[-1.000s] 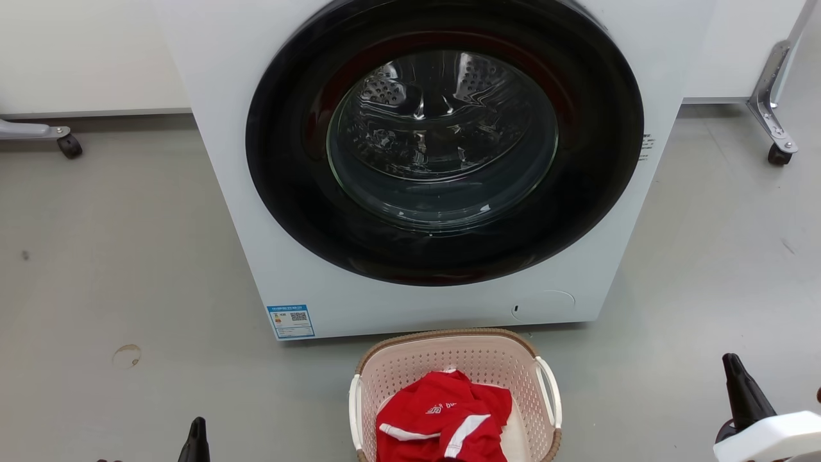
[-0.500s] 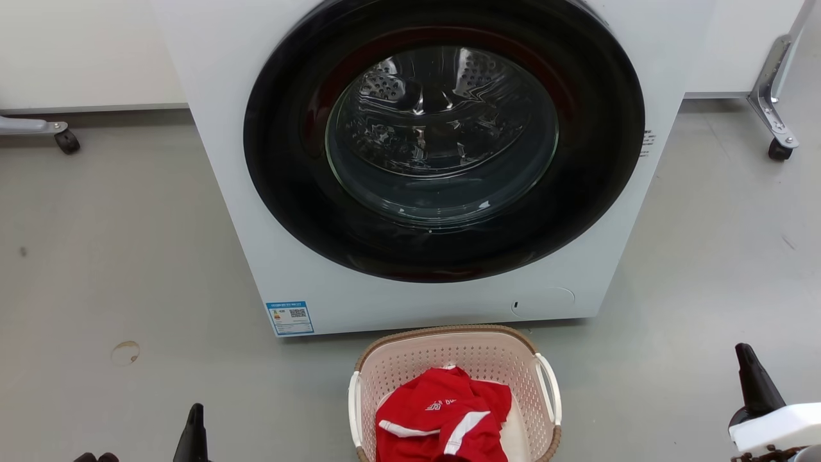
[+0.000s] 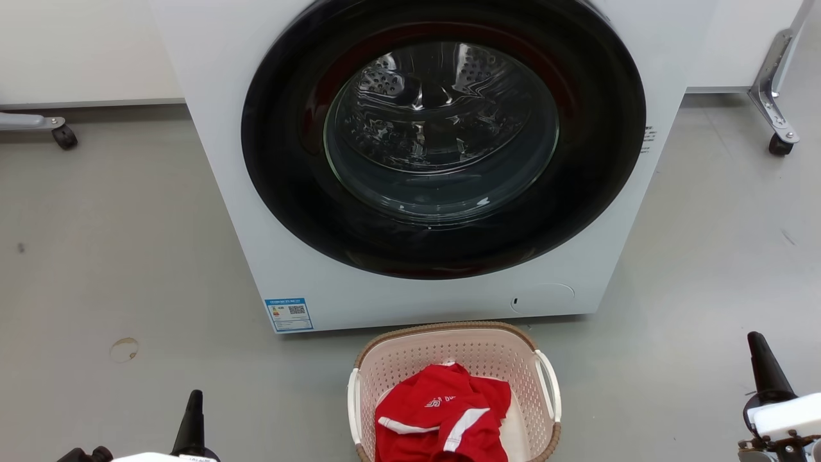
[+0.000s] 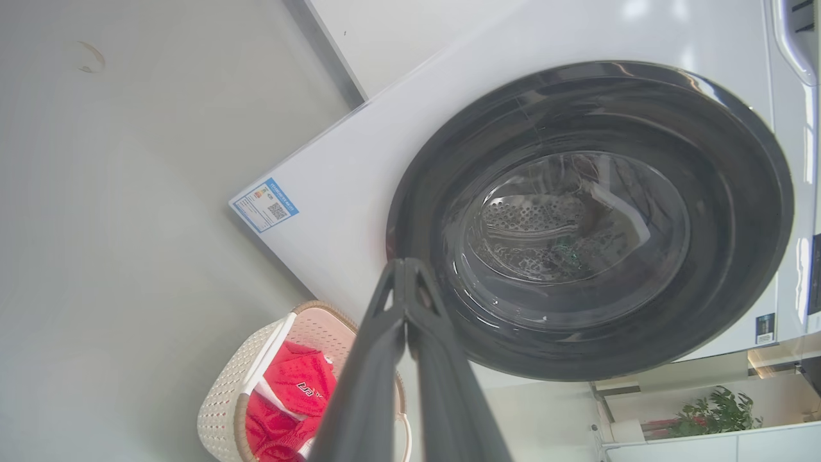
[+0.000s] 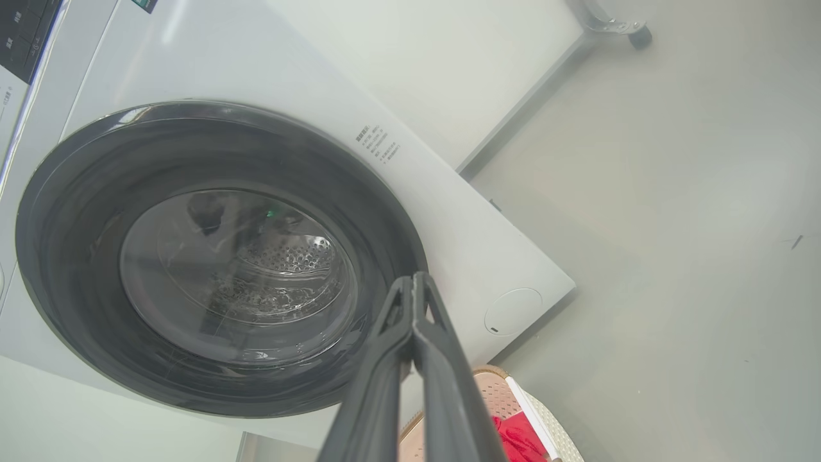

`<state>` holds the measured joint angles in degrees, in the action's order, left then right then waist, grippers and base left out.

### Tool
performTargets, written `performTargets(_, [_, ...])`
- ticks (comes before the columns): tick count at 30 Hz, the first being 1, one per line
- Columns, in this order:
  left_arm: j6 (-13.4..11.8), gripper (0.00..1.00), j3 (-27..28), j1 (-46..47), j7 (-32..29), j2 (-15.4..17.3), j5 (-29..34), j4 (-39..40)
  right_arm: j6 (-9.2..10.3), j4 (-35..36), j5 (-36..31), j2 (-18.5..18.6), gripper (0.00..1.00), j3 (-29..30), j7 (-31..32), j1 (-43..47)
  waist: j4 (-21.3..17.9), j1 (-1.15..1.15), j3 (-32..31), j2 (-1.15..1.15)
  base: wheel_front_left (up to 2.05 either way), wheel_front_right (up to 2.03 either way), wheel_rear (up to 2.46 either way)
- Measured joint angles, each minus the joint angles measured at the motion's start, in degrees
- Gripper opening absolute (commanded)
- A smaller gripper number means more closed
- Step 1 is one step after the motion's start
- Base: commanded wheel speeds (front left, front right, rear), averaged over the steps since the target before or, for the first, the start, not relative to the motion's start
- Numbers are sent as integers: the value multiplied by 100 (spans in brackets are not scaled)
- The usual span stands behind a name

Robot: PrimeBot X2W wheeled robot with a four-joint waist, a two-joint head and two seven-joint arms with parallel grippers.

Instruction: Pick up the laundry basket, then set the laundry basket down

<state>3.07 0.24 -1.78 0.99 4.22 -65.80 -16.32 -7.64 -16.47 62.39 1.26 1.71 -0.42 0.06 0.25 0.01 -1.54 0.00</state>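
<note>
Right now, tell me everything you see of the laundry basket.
The laundry basket is pale pink perforated plastic, rounded-rectangular, with a brown woven-look rim and a white handle on each side. It stands upright on the grey floor close before the washing machine, holding a crumpled red garment with white stripes. Its near end is out of frame.

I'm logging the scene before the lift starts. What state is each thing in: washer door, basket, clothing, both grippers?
washer door: closed
laundry basket: upright on the floor in front of the washer, not gripped
red garment: crumpled inside the basket
left gripper: shut, empty, apart from the basket, which is on its right
right gripper: shut, empty, apart from the basket, which is on its left
</note>
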Motion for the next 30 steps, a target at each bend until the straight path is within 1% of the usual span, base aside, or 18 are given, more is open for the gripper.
performTargets(13, [82, 0, 120, 130, -211, -69, -739, 15, 1, 5, 845, -1, 0, 157, 203, -67, -7, 0, 50, 0, 0, 0, 0])
performTargets(15, [130, 0, 137, 133, -256, -78, -840, 18, 1, 21, 950, 0, 0, 185, 242, -119, -8, 0, 57, 0, 0, 0, 0])
performTargets(30, [254, 0, 300, 337, -482, -119, -1766, 34, 2, 44, 1986, 0, 0, 378, 458, -229, -17, 0, 119, 0, 0, 0, 0])
